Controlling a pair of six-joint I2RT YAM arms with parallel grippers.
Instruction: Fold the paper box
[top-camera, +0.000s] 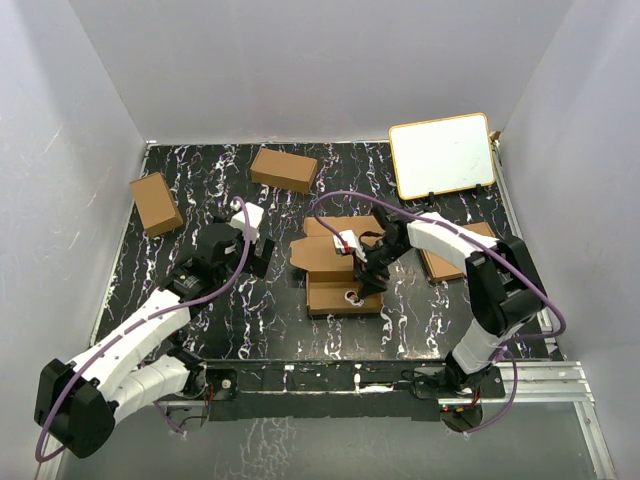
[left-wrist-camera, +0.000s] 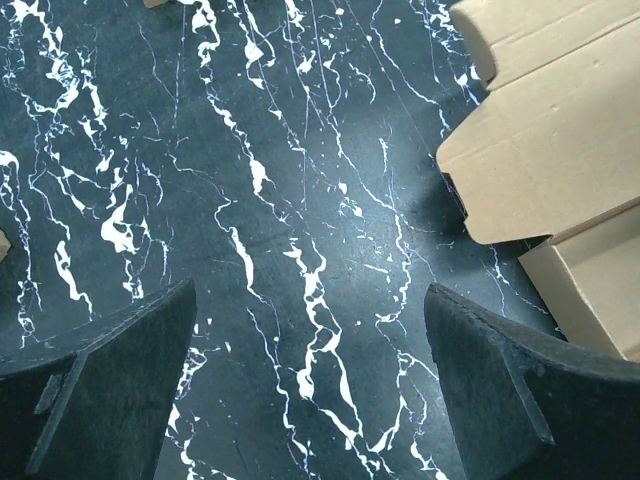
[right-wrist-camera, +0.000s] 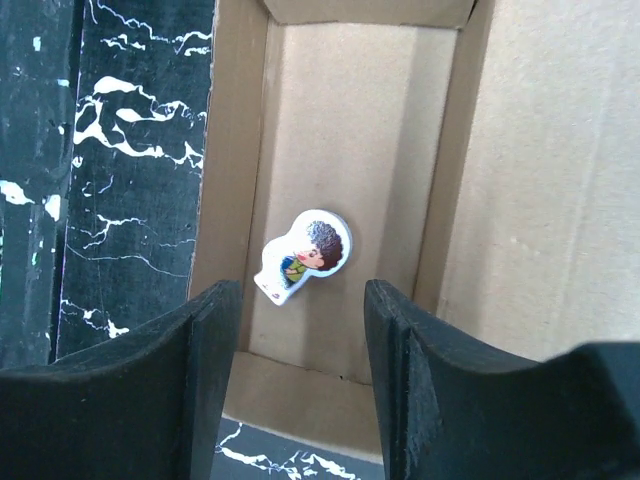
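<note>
So the sticker (right-wrist-camera: 305, 255) sits in the paper box (right-wrist-camera: 350, 120) right under the open, empty right claw (right-wrist-camera: 300, 295), left claw (left-wrist-camera: 310, 292) gapes wide too, guessing folding it shut is next.

Black marble-pattern worktop (top-camera: 250, 320): white veining. Creased cardboard paper box (top-camera: 322, 255): plain brown, paler tan inside. Small cut-out figure sticker (right-wrist-camera: 303, 255): white border, dark curly hair, green top. Left hand (left-wrist-camera: 310, 300), right hand (right-wrist-camera: 300, 300): matte black. Rectangular board (top-camera: 440, 155): white, yellow frame.
</note>
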